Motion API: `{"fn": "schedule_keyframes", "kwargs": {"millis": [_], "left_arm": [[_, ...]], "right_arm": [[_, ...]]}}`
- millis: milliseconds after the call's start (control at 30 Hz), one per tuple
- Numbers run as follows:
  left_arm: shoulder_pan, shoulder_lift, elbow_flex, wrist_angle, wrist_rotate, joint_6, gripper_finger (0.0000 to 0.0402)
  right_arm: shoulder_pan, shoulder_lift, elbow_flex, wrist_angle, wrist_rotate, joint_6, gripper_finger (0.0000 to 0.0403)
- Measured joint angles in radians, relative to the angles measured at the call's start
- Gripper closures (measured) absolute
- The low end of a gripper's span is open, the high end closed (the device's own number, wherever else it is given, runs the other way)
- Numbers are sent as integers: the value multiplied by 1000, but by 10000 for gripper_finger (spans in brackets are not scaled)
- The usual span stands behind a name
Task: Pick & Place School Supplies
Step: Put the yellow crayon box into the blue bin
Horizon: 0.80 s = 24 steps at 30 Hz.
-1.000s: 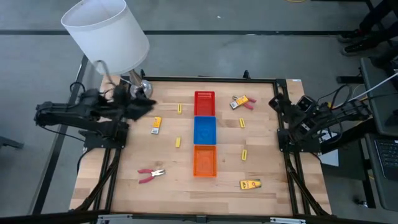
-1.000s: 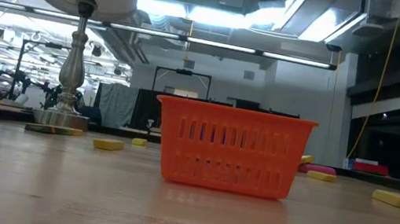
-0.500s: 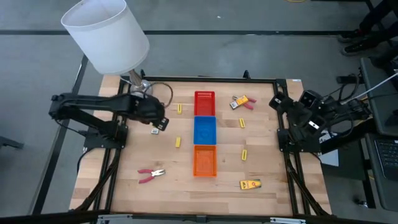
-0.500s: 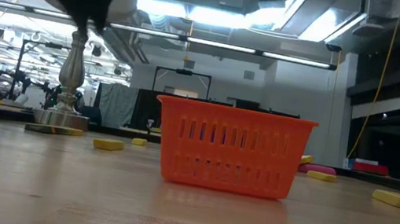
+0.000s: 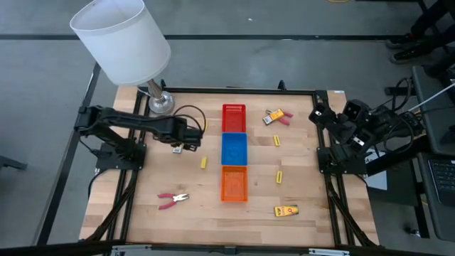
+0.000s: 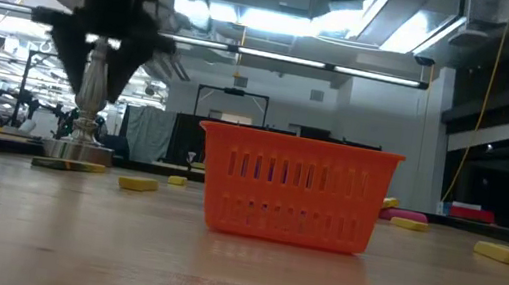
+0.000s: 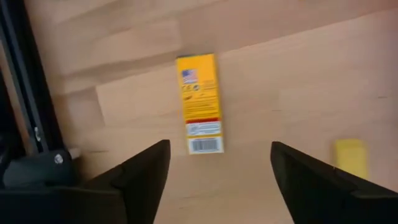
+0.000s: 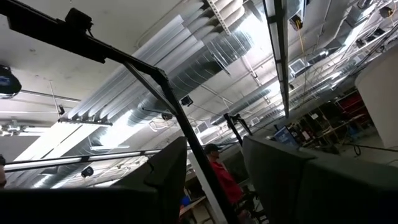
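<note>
A yellow packet (image 7: pixel 199 102) with dark marks lies flat on the wooden table. My left gripper (image 7: pixel 217 171) hangs open above it, pointing down, one finger (image 7: pixel 144 177) on either side of the packet's near end, touching nothing. From above, this gripper (image 5: pixel 186 135) covers most of the packet (image 5: pixel 178 148). A yellow stick (image 7: pixel 350 157) lies beside it. My right gripper (image 8: pixel 214 180) stands open at the table's right edge (image 5: pixel 316 117), raised and pointing at the ceiling.
Red (image 5: pixel 234 116), blue (image 5: pixel 234 149) and orange (image 5: pixel 234 183) trays stand in a row at mid-table. Yellow sticks (image 5: pixel 203 163), red-handled pliers (image 5: pixel 173 200), another packet (image 5: pixel 286 210) and a packet with a red tool (image 5: pixel 277 116) lie around. A white-shaded lamp (image 5: pixel 121 39) stands far left.
My left gripper has turned to point down, come down over the yellow packet, and its fingers have opened wider. The packet has stayed where it was.
</note>
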<state>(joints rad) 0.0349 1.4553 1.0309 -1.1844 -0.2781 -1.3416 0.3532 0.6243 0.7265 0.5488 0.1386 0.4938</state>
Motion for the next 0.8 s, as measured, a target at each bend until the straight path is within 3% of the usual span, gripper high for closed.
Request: {"fn": "schedule_keyframes", "kwargs": {"millis": [333, 800], "left_arm": [[14, -40, -281, 340, 89, -80, 112], [72, -40, -308, 366, 36, -23, 112]], "right_arm": [[31, 0, 0, 1, 41, -4, 241], [33, 0, 0, 12, 86, -29, 241]]}}
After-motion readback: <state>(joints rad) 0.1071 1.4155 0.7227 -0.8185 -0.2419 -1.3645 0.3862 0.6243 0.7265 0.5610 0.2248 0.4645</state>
